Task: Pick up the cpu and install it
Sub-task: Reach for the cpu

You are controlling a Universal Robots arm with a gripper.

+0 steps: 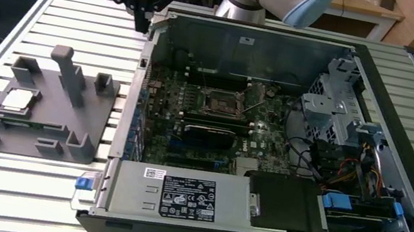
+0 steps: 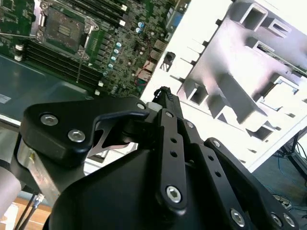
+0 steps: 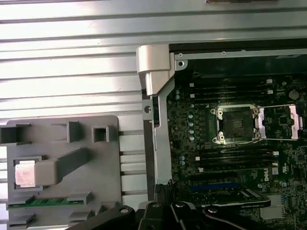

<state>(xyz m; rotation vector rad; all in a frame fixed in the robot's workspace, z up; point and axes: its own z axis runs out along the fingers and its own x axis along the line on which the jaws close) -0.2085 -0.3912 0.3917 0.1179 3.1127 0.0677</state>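
Note:
The cpu (image 1: 18, 100), a small pale silver square, lies in a recess of the grey plastic tray (image 1: 58, 134) on the exterior view's left; in the first wrist view the cpu (image 3: 25, 173) sits on that tray (image 3: 96, 191) too. The black socket (image 1: 221, 100) on the green motherboard inside the computer case stands uncovered, its metal plate (image 3: 280, 122) swung aside of the socket (image 3: 236, 123). My gripper (image 1: 145, 22) hangs shut and empty over the case's far corner nearest the tray, well above both. In the second wrist view its black linkage meets at the gripper (image 2: 165, 93) tip.
The open computer case (image 1: 127, 108) has tall metal walls between tray and motherboard. The tray carries upright posts (image 1: 69, 76). Drive cages and cables (image 1: 342, 127) fill the case's side on the exterior view's right. All rests on a slatted metal table (image 1: 6, 195).

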